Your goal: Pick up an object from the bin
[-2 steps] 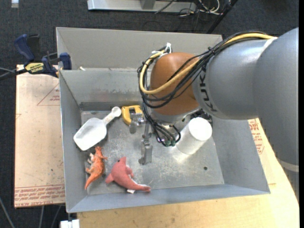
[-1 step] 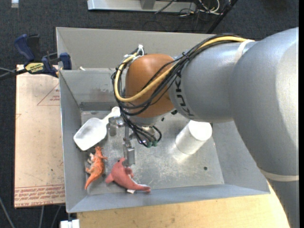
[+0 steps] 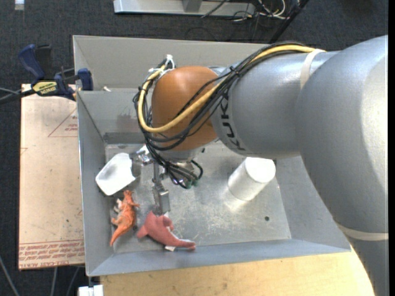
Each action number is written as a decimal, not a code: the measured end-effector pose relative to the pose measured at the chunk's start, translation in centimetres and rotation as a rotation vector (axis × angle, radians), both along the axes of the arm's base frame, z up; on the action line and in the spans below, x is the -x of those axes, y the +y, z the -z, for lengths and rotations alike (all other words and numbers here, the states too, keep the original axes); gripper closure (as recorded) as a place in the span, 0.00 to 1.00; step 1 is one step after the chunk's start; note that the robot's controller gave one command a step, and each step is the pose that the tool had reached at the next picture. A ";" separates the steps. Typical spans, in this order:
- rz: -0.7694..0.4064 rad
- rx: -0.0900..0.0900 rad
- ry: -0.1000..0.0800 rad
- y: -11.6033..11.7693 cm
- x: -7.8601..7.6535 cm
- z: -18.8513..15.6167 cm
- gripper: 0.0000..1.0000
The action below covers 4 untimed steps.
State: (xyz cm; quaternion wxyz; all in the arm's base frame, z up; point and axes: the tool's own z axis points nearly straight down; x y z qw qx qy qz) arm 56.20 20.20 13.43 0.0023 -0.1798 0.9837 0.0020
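Pincer (image 3: 162, 205) hangs tip-down in the grey metal bin (image 3: 213, 219), apart or together I cannot tell, with bare floor toward the white cylindrical cup (image 3: 250, 177) on its view-right. Just beneath its tip lies the pink plastic toy dinosaur (image 3: 162, 230), likely light, stiff, slick; take its thick body, minding the near wall and the orange toy dinosaur (image 3: 123, 217) beside.

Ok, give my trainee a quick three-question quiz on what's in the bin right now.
1. Which toy lies just below the gripper in the camera view? A) a green frog B) the pink dinosaur C) a blue car
2. True or false: the orange dinosaur lies left of the pink one.
3. Fill in: the white cylinder sits on the ____ side of the bin in this view.
Key: 1 B; 2 true; 3 right.
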 end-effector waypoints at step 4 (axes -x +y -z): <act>-0.273 -0.003 -0.006 2.0 -3.5 6.4 1.00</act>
